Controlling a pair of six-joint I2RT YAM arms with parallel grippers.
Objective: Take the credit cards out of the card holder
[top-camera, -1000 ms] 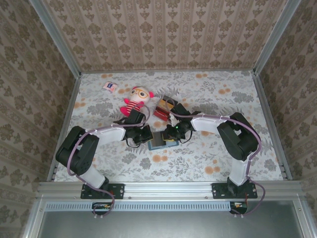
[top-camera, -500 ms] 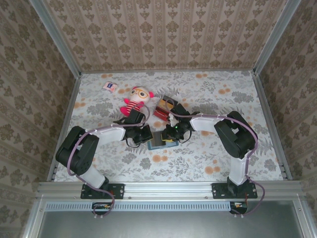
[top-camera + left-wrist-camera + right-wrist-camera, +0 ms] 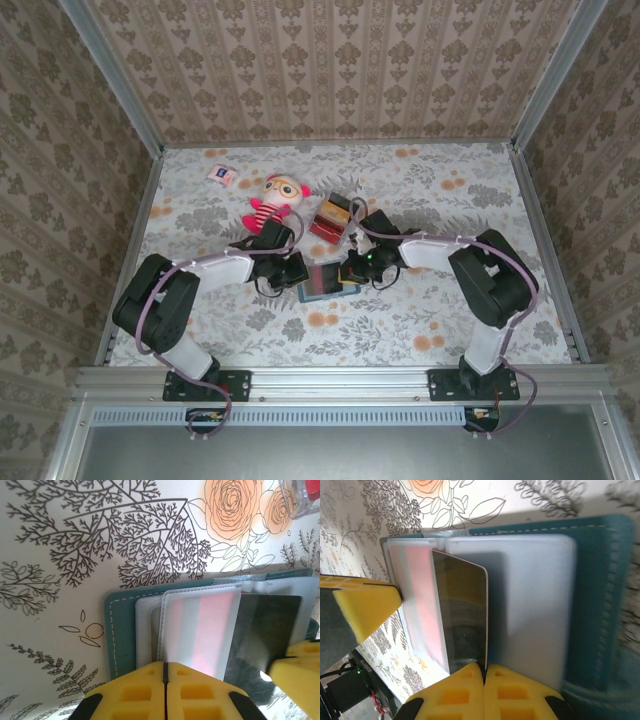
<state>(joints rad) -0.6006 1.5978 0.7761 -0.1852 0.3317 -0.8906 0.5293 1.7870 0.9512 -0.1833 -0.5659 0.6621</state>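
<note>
Teal card holder point(image 3: 322, 284) lies open and flat on the table point(image 3: 450, 310), about mid-width and somewhat nearer the near edge. We see the pale blue-grey sleeves facing up and the stitched teal cover showing around them.

Left gripper point(image 3: 164, 666) is clenched: the yellow pads meet with no gap, and the edge of a clear sleeve runs in between them. So we read it as pinning the holder by its left side. That sleeve has a pink-striped card point(image 3: 200, 630) inside, lying flat.

Right gripper point(image 3: 484, 669) is clenched too, grasping the dark card point(image 3: 462, 610) by one corner. The card is partly out of the sleeves. From the right wrist it stands tilted on edge above them, its long edge free. From the left wrist it overlaps the pink-striped card's sleeve on the right.

Each wrist view catches a yellow finger of the other arm at the holder's edge. We can't tell whether the right arm's finger point(image 3: 300, 677) touches the holder.

Rest of the table:
- card stack point(image 3: 332, 217), red, tan and dark, just beyond the holder toward the far edge and apart from it
- plush doll point(image 3: 275, 202), left of that stack, lying on its back
- small white-pink-blue packet point(image 3: 222, 174), near the far-left corner, well apart from everything else
</note>
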